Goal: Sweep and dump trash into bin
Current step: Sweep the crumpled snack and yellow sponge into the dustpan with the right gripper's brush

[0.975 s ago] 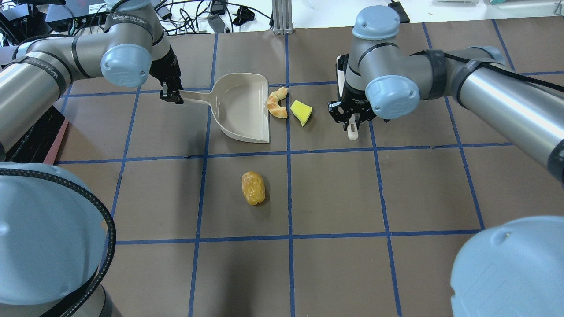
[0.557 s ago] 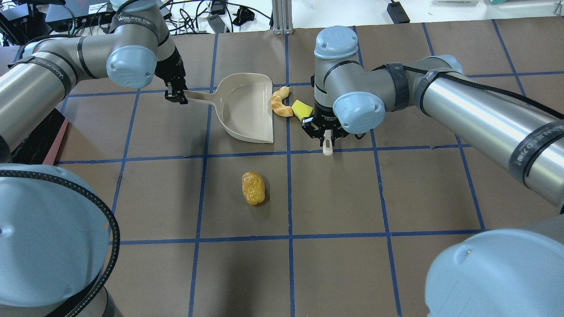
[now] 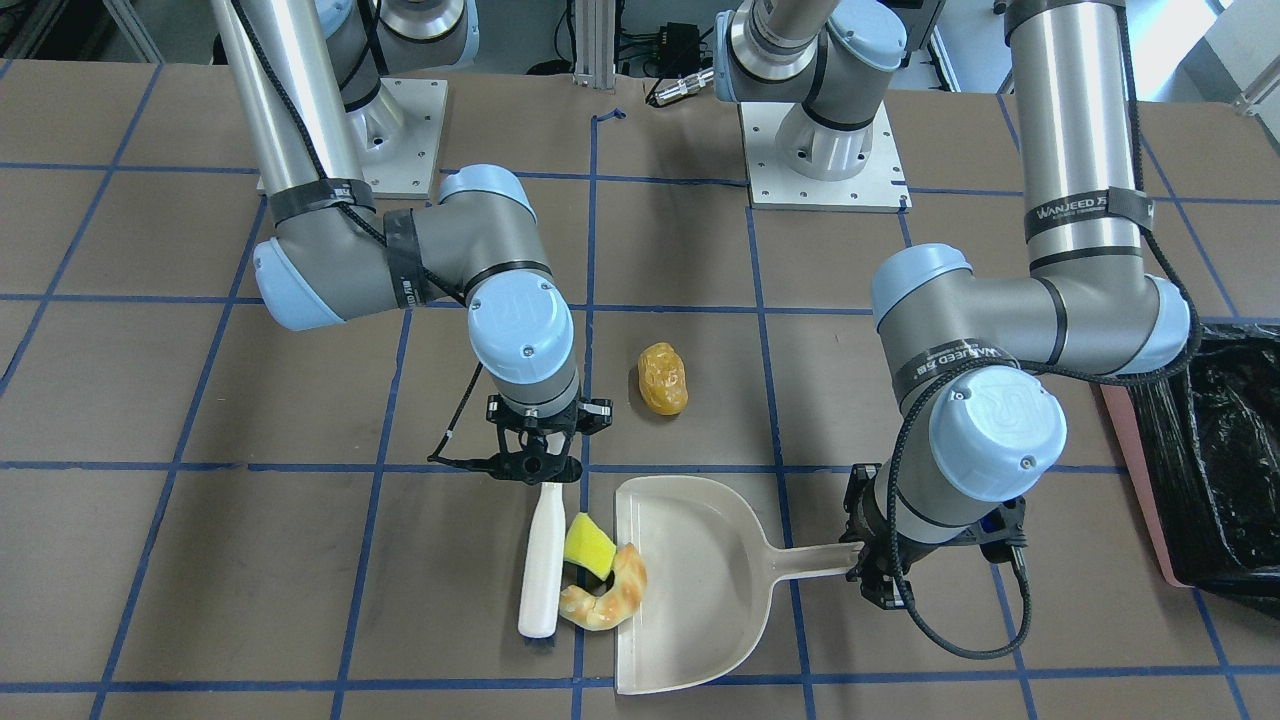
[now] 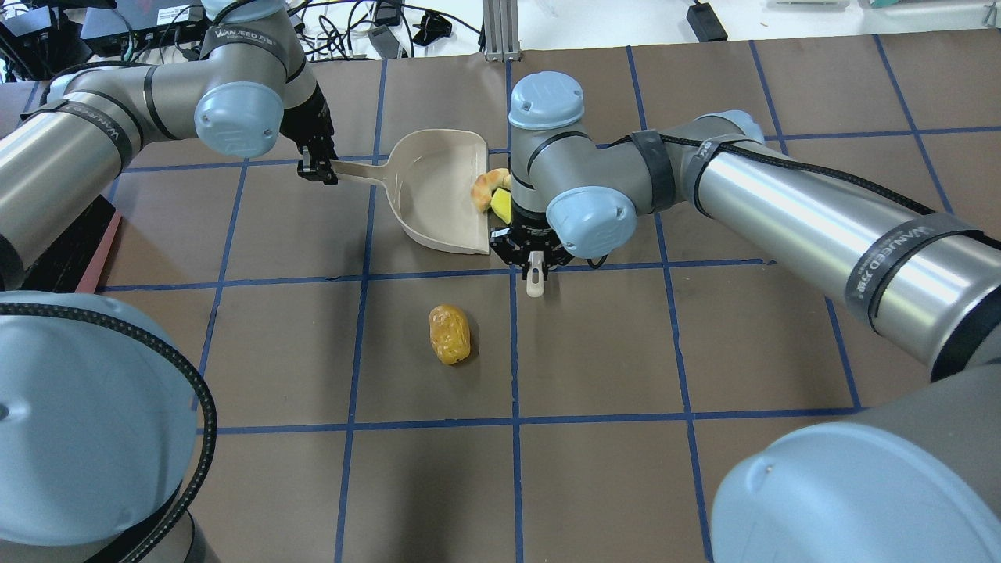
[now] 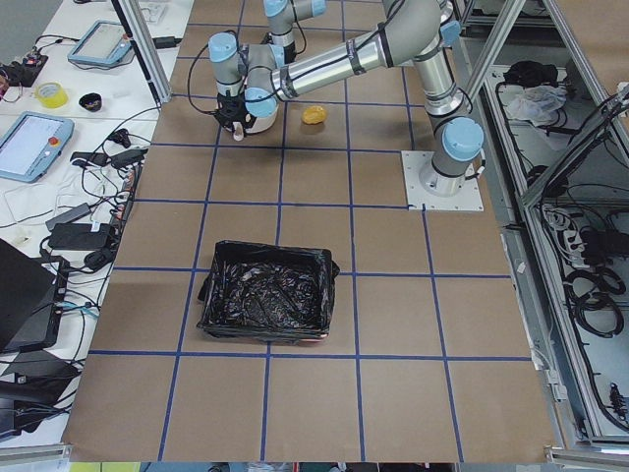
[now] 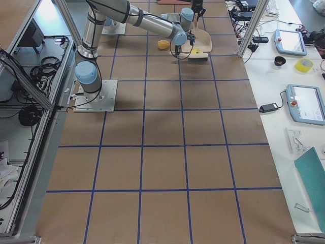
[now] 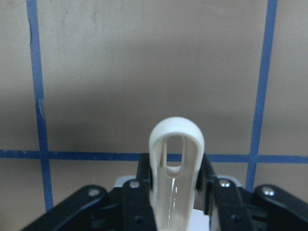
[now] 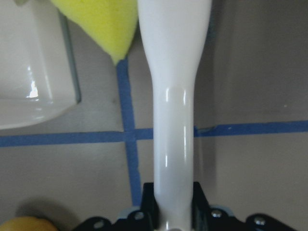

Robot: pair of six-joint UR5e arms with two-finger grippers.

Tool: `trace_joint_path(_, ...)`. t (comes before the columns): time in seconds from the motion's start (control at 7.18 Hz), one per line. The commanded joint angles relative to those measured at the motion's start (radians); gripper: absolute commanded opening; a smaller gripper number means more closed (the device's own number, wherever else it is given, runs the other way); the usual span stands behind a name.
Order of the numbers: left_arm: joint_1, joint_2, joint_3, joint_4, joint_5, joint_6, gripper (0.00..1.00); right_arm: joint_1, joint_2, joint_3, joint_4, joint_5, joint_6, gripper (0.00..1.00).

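Observation:
My left gripper (image 4: 317, 168) is shut on the handle of the beige dustpan (image 4: 438, 188), which lies flat on the table. My right gripper (image 3: 535, 465) is shut on the handle of a white brush (image 3: 542, 560), which lies against the yellow wedge (image 3: 588, 543). The wedge touches the pale croissant piece (image 3: 610, 595), which lies across the dustpan's mouth edge. The golden-brown roll (image 4: 450, 334) lies apart on the table, nearer the robot. The bin (image 3: 1225, 450), with its black bag, stands on my left side, beyond the dustpan handle.
The table is brown with blue tape grid lines. The arm bases (image 3: 825, 150) stand on plates at the robot's edge. Cables and devices (image 4: 375, 31) lie beyond the far edge.
My right gripper has swept the brush toward the dustpan, pushing the yellow wedge into the croissant and both up to the pan's mouth. The dustpan has shifted slightly toward them. The roll has not moved.

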Motion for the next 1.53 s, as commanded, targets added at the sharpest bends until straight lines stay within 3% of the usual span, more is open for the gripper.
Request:
trace_joint_path(0.0,-0.004,0.003,0.000,0.001,-0.022,-0.002,0.00,0.075,0.059,-0.095,-0.005,0.050,0.041,0.00)
trace_joint_path(0.42,-0.004,-0.009,-0.005,0.004,-0.106,0.093,0.00,0.097,0.073,-0.166,0.043,0.025,0.070,0.00)
trace_joint_path(0.56,0.008,-0.012,-0.009,0.010,-0.194,0.174,0.00,0.093,0.062,-0.182,0.099,-0.034,0.058,0.00)
trace_joint_path(0.98,0.057,-0.039,-0.026,0.012,-0.234,0.222,0.00,0.036,-0.057,-0.182,0.295,-0.058,0.023,0.00)
trace_joint_path(1.39,0.094,-0.008,-0.021,-0.005,-0.264,0.245,0.00,-0.045,-0.094,-0.174,0.347,-0.061,-0.059,0.00)
